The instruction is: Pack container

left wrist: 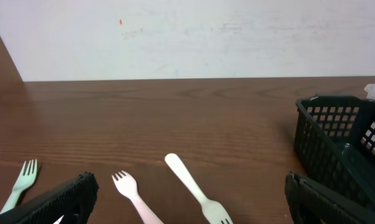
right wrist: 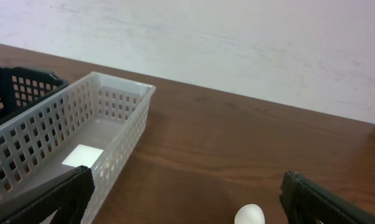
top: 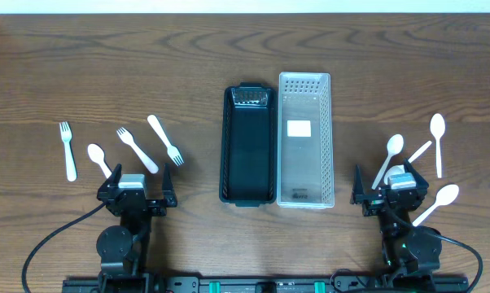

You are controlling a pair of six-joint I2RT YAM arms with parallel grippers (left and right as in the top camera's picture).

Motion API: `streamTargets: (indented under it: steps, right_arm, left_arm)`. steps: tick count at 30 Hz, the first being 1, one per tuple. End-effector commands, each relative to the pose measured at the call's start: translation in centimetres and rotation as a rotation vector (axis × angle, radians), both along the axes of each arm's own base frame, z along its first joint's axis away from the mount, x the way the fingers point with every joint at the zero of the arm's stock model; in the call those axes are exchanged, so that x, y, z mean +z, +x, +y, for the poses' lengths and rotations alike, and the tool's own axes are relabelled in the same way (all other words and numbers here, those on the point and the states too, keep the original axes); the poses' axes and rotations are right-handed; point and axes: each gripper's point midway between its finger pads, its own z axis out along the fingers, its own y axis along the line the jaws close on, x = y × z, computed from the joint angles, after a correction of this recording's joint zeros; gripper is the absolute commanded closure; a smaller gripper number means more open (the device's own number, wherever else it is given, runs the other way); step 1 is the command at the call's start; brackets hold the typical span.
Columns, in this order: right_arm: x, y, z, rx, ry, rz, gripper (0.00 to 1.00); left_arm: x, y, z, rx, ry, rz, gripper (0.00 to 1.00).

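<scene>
A black basket [top: 249, 146] and a white basket [top: 304, 140] stand side by side at the table's middle, both empty. White forks [top: 164, 139] [top: 137, 150] [top: 67, 150] and a spoon [top: 99, 160] lie at the left. Several white spoons [top: 389, 159] [top: 438, 142] [top: 437, 203] lie at the right. My left gripper [top: 136, 198] is open and empty, just in front of the forks [left wrist: 194, 186] [left wrist: 136, 196]. My right gripper [top: 390, 195] is open and empty over a spoon's handle; the spoon's bowl [right wrist: 248, 215] shows between its fingers [right wrist: 184, 199].
The black basket [left wrist: 337, 137] is to the right of the left gripper [left wrist: 190, 202]. The white basket [right wrist: 69, 143] is to the left of the right gripper, with the black one [right wrist: 13, 87] beside it. A pale wall runs along the table's far edge.
</scene>
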Motion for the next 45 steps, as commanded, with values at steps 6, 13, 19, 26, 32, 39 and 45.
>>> streamTargets:
  steps: [6,13,19,26,32,39,45]
  right_arm:
    - [-0.1,0.0,0.3,0.012,-0.014,-0.002,0.01]
    - [-0.1,0.0,0.3,0.012,-0.014,-0.002,0.01]
    - [-0.1,0.0,0.3,0.012,-0.014,-0.003,0.01]
    - [0.0,-0.1,0.5,0.016,0.100,0.004,0.01]
    - [-0.1,0.1,-0.7,-0.057,0.265,0.045,0.01]
    - [3.3,0.4,-4.9,-0.251,0.221,0.161,0.01]
    - [4.4,1.7,-8.0,-0.368,0.200,0.478,0.01]
  left_arm:
    - [-1.6,0.0,-0.1,-0.011,0.000,0.038,0.02]
    - [-1.6,0.0,-0.1,-0.011,0.000,0.037,0.02]
    - [-1.6,0.0,-0.1,-0.012,0.000,0.037,0.02]
    - [-1.6,0.0,-0.1,-0.011,-0.002,0.037,0.02]
    - [-0.6,-0.4,-0.1,0.010,-0.146,0.068,0.02]
    - [4.1,-1.4,-0.1,0.020,-0.140,0.215,0.02]
    - [5.4,-1.8,0.0,0.047,-0.142,0.494,0.02]
